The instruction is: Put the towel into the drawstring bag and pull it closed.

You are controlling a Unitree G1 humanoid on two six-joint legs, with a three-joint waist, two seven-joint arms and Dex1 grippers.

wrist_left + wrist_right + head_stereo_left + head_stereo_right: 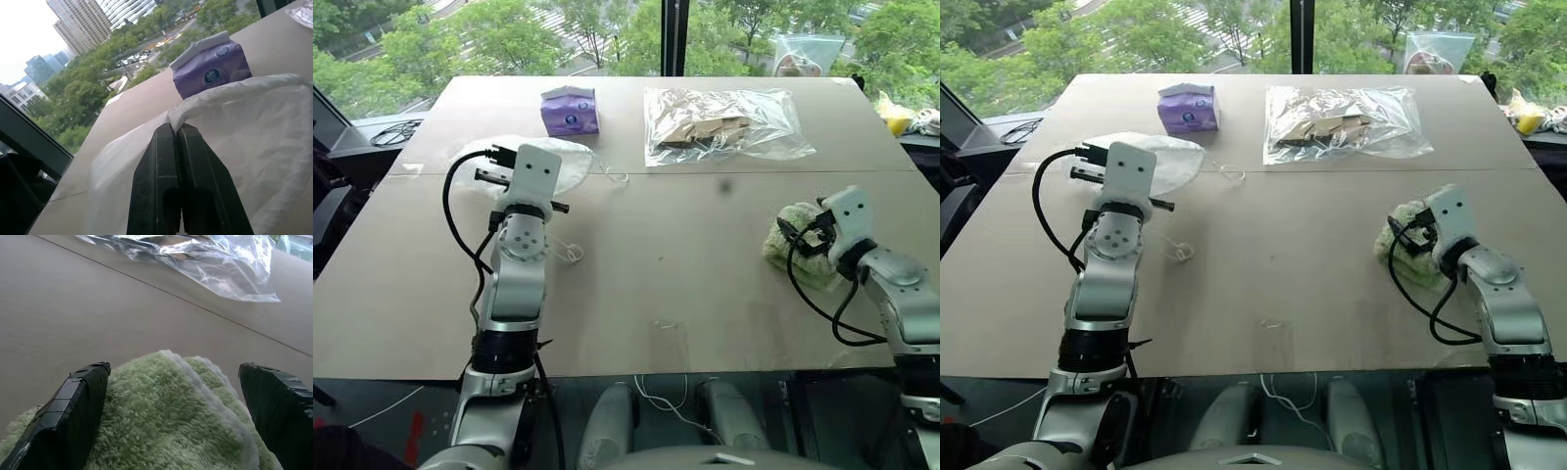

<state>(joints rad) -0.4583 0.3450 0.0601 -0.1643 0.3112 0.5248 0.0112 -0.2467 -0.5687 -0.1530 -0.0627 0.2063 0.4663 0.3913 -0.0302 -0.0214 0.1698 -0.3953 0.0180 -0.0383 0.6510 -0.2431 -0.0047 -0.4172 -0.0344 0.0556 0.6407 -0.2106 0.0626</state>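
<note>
While the left claw point(177, 147) is pinched tight on a fold of the drawstring bag point(570, 162) at the far left of the desk point(685, 264), the right claw point(178, 396) hangs spread wide over the green towel point(166, 411) on the near right — one finger either side of it. To do this step well, the right should sink until both fingers straddle the towel's thick middle, then close firmly — a shallow nip would likely drag only the pile
</note>
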